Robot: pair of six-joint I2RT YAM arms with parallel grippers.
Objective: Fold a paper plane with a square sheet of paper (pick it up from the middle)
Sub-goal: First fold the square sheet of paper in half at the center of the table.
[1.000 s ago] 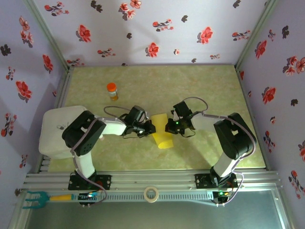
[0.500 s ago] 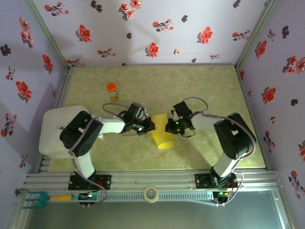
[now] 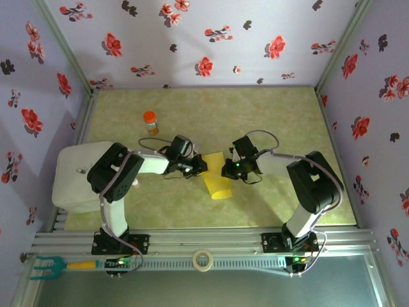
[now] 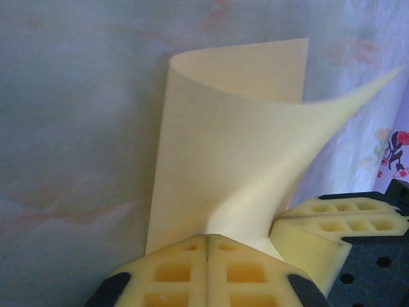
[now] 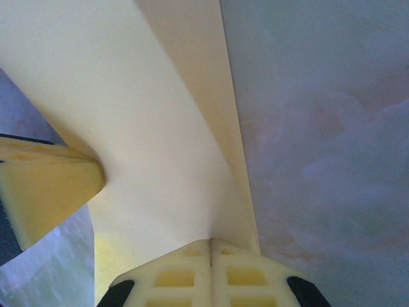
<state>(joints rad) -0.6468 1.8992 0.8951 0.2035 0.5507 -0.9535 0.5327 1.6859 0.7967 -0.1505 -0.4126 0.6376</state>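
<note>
We see the square sheet of paper [image 3: 218, 182] curled at mid-table. Our left gripper [image 3: 202, 166] and right gripper [image 3: 225, 170] face each other across its middle, each with jaws clamped on it. An orange-capped bottle [image 3: 150, 121] stands far-left, well apart, and a white box [image 3: 70, 179] sits left.

Blocked at centre of tabletop [image 3: 281, 121] by left pincer [image 3: 202, 167] and right pincer [image 3: 225, 170], both clamped on the square sheet of paper [image 3: 218, 184]. Orange-capped bottle [image 3: 149, 121] standing far-left, white box [image 3: 73, 176] at left edge. Passable across far half, right side, near strip.
</note>
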